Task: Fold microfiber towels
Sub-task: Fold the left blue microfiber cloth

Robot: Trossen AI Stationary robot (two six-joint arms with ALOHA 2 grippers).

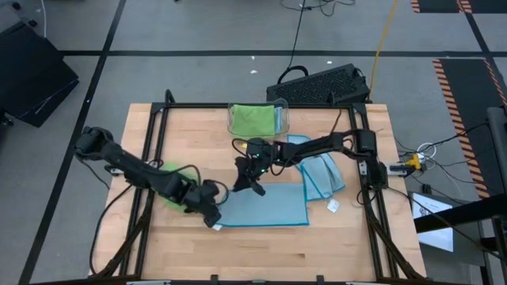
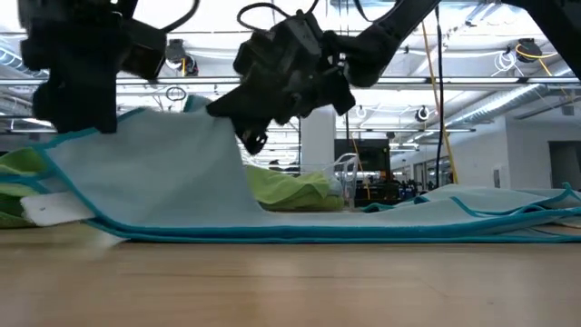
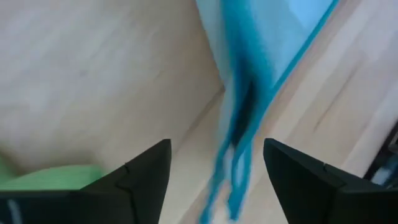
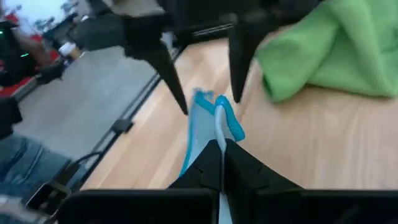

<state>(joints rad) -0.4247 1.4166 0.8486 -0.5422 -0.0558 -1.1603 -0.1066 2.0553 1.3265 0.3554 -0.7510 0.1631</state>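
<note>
Two robot arms work on a soft blue towel

Nearest us, we see the blue towel (image 1: 265, 207) lying on the wooden table (image 1: 333, 245) with its left end lifted, partly folded. The left gripper (image 1: 212, 217) sits at its corner with fingers apart, the edge loose between them. The right gripper (image 1: 247, 184) pinches a blue edge tight. More blue towels (image 1: 323, 176) lie nearby. Farther back, a clear plastic bin (image 1: 258, 118) holds a fluffy green towel (image 1: 252, 120).
</note>
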